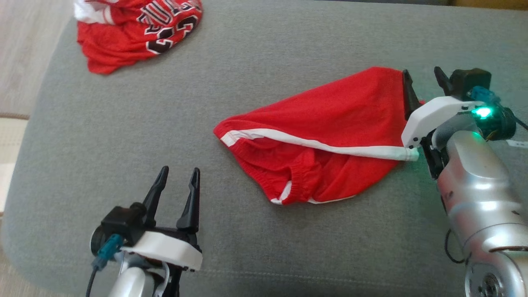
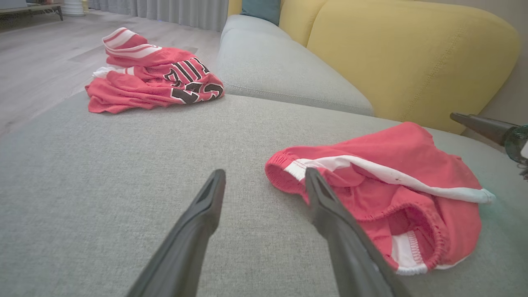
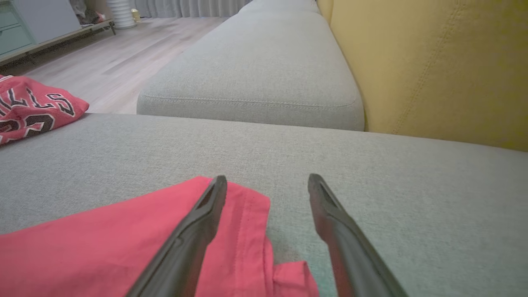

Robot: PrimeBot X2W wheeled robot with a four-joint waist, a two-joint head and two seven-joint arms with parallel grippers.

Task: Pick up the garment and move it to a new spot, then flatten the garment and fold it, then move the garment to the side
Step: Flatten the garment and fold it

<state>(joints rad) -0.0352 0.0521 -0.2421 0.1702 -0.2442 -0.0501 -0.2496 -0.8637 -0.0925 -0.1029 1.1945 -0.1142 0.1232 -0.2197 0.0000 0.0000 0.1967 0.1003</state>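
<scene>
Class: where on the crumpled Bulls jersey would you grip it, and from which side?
Grip the raised striped trim fold atop the jersey: it stands proud of the heap, so it can be pinched cleanly. Probably come from above with the open left hand, since the heap lies on that side of the grey cushion.

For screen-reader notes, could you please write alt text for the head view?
A red cloth with white trim lies on a grey sofa, the open right tool at its right edge. The open left tool sits lower left; the jersey lies crumpled top left.
</scene>
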